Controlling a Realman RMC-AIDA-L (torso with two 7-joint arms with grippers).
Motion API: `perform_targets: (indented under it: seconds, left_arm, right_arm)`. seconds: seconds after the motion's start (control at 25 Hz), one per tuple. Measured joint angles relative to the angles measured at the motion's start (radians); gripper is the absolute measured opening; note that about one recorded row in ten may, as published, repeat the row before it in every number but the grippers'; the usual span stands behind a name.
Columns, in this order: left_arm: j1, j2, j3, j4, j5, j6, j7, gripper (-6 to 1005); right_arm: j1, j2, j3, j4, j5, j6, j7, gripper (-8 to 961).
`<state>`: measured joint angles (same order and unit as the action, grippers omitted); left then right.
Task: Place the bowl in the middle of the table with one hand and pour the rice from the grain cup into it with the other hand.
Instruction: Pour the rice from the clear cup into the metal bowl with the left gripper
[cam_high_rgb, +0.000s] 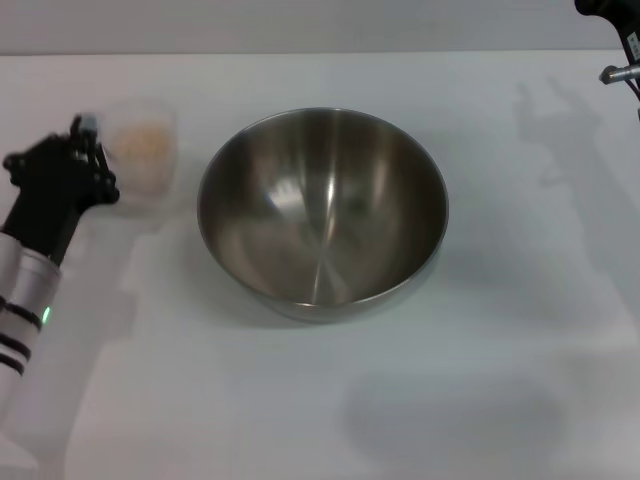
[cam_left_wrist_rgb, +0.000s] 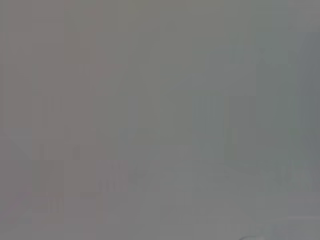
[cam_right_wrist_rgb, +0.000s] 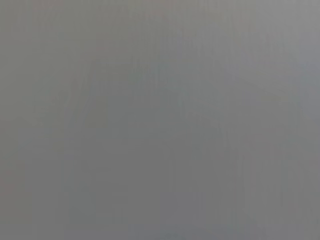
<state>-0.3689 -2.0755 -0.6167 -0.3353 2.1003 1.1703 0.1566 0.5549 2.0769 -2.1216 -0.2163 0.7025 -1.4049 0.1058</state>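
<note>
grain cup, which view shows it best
The head view: the grain cup is held upright above the table, rice inside, by the left gripper and left of the bowl. Both wrist views show only blank grey, no cup.

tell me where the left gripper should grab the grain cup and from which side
Probably the side wall of the grain cup, around mid-height, approached from the robot's left, where the left gripper already holds it. The cup is upright with rice inside, so a level side grip should keep it from spilling and leave the rim free to tip toward the bowl. Its pour lip cannot be made out.
</note>
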Motion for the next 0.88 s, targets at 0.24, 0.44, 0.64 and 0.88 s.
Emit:
perform_targets:
  seconds: [0.24,0.44,0.64,0.88]
  left_arm:
    - [-0.052,-0.002,0.008,-0.039,0.007,0.126,0.297,27]
    - [-0.070,-0.003,0.011,-0.110,0.068,0.131,0.655,27]
    - [-0.082,-0.004,0.023,-0.141,0.128,0.128,0.920,26]
    - [-0.094,-0.005,0.073,-0.145,0.148,0.121,1.184,27]
  right_arm:
    - [0.011,0.000,-0.003,0.000,0.000,0.001,-0.003,408]
    - [0.013,0.000,-0.004,0.000,0.000,0.001,-0.005,408]
    - [0.013,0.000,-0.002,0.001,0.000,0.001,-0.005,408]
    - [0.013,0.000,-0.001,0.002,0.000,0.001,-0.005,408]
